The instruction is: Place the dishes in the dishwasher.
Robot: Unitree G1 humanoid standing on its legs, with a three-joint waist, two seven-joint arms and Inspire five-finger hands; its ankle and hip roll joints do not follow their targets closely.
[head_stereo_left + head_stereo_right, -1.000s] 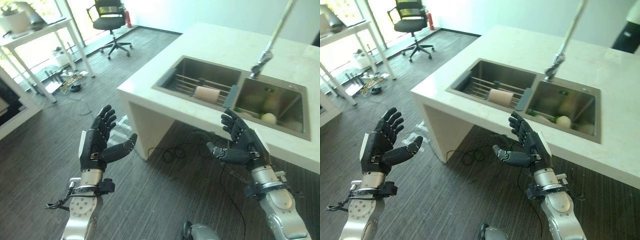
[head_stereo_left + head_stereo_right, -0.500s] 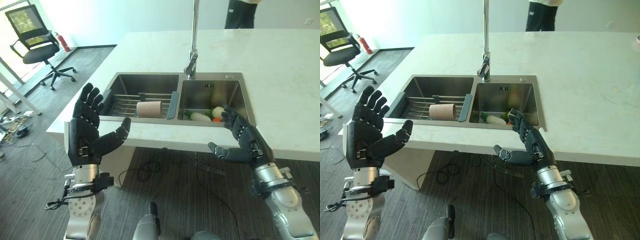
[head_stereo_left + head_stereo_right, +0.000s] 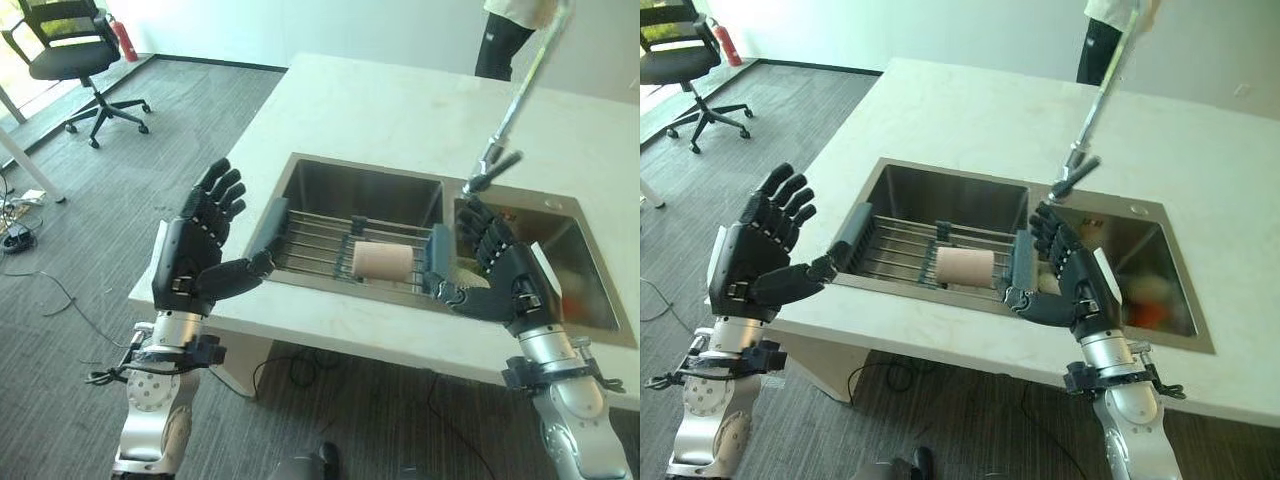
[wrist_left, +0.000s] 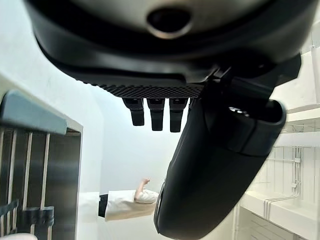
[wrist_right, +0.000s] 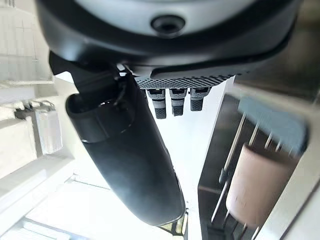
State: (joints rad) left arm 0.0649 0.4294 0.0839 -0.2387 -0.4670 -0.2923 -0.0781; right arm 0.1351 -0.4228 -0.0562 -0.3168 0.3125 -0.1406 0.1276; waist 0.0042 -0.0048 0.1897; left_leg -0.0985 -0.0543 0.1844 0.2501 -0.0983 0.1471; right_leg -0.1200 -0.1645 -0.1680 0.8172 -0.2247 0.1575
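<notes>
A tan cup (image 3: 383, 262) lies on its side on a wire rack (image 3: 320, 240) across the left basin of a steel double sink (image 3: 300, 170); it also appears in the right wrist view as the cup (image 5: 257, 185). The right basin (image 3: 1145, 300) holds pale and orange items, blurred. My left hand (image 3: 195, 260) is raised with fingers spread, open and empty, over the counter's front left edge. My right hand (image 3: 505, 280) is open too, palm facing left, just right of the cup above the sink divider.
A tall faucet (image 3: 510, 110) rises behind the sink. The white counter (image 3: 380, 110) stretches back. A person (image 3: 505, 35) stands at the far side. An office chair (image 3: 65, 55) and a red extinguisher (image 3: 122, 40) stand on the floor at the left.
The camera has swung and moved closer, so the sink now lies below my hands. Both hands stay open and empty, now over the counter edge instead of in front of it.
</notes>
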